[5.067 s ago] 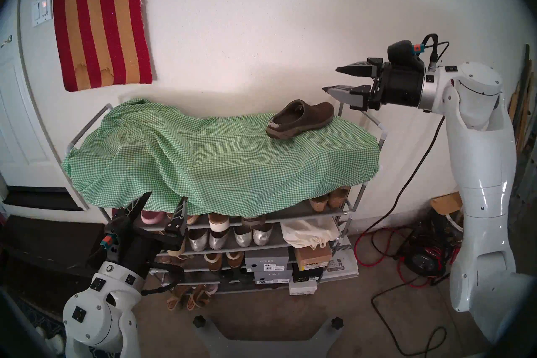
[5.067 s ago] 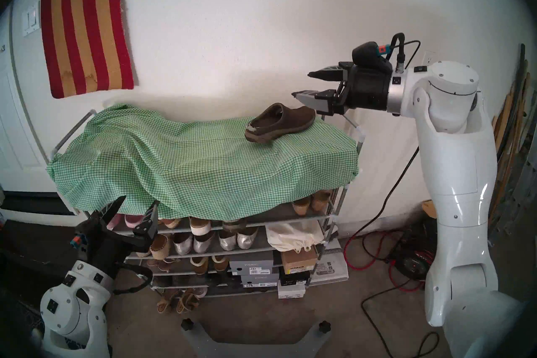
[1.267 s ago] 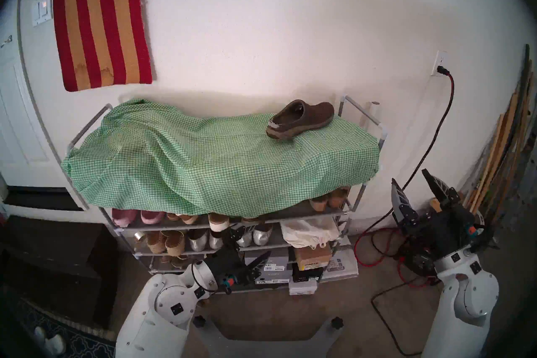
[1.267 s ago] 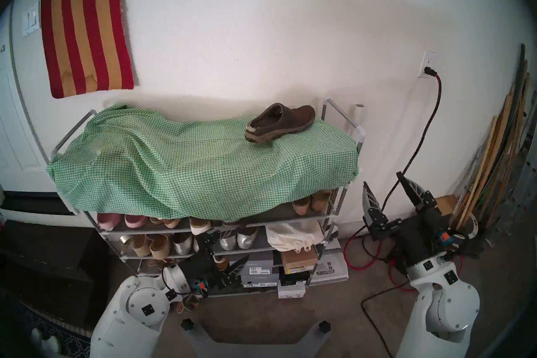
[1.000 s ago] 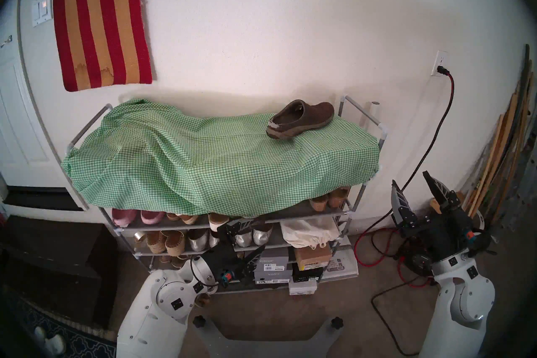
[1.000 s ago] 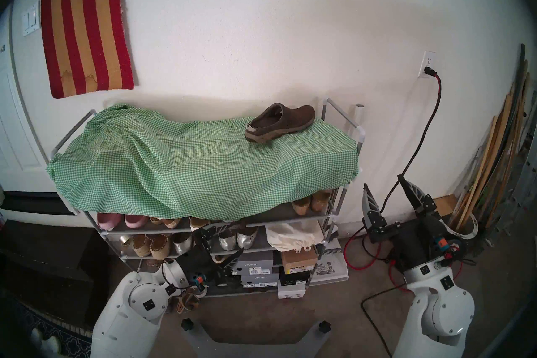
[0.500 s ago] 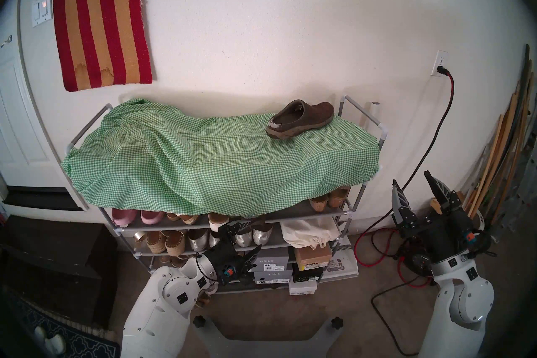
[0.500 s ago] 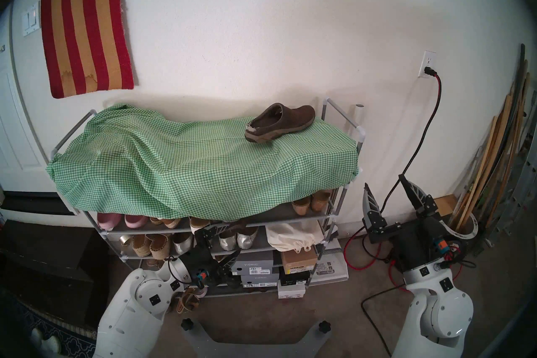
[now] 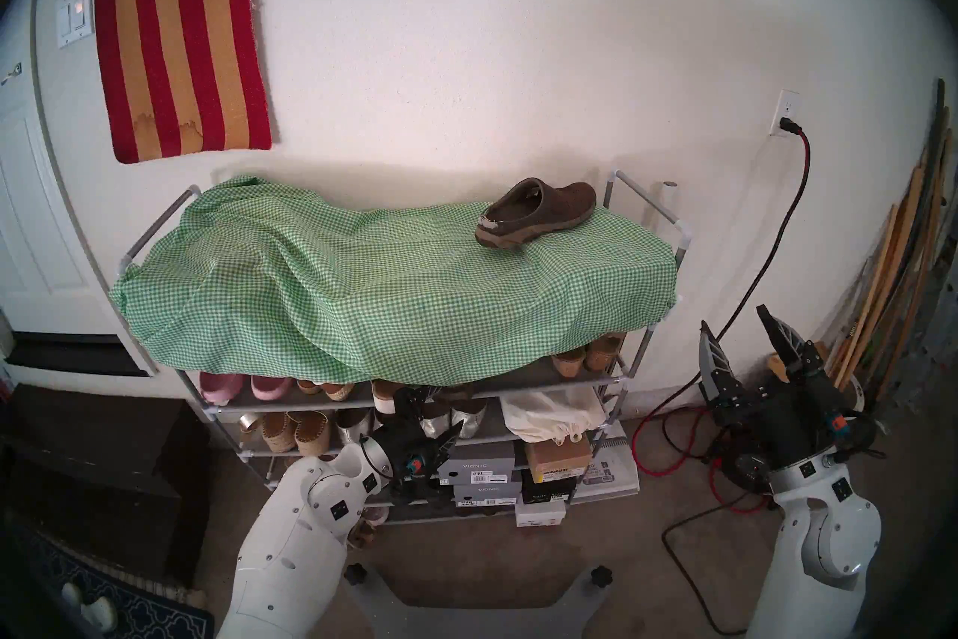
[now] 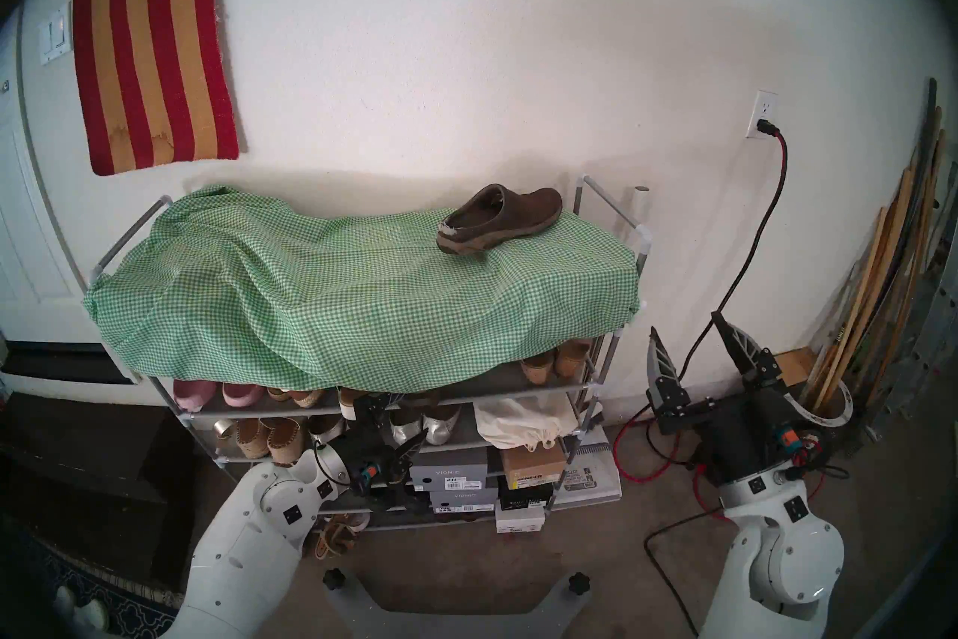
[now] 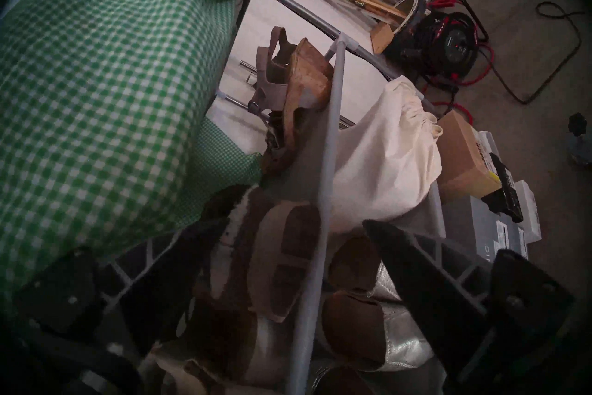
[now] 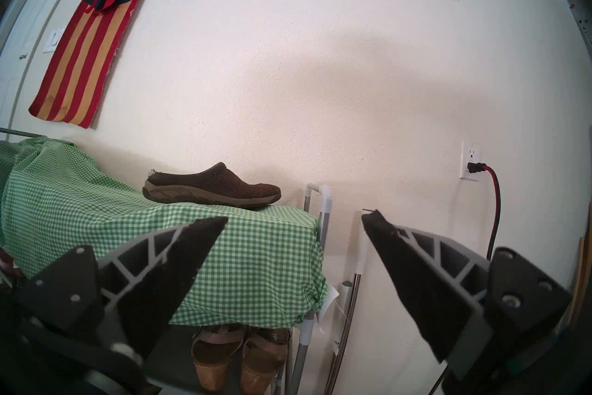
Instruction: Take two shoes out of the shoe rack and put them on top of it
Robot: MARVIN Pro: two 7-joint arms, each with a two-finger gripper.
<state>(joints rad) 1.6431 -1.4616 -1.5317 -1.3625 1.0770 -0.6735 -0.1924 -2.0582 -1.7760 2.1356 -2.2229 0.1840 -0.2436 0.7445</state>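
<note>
The second clog (image 11: 282, 259), sole outward on the shoe rack (image 9: 617, 381)'s upper shelf under the gingham cloth (image 9: 363, 290), looks light, with a soft upper and stiff treaded sole; the heel end seems the best hold. The left gripper (image 11: 288, 243) reaches in nearly level, jaws wide, empty. The first clog (image 9: 536, 212) sits on top; the right gripper (image 9: 736, 337) hangs open beside the rack.

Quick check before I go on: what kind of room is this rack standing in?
Probably a home garage or utility entry. A bare floor carries a cord reel with red cable, lumber strips lean in the corner, and a household shoe rack stands against a plain wall beside a white door.
</note>
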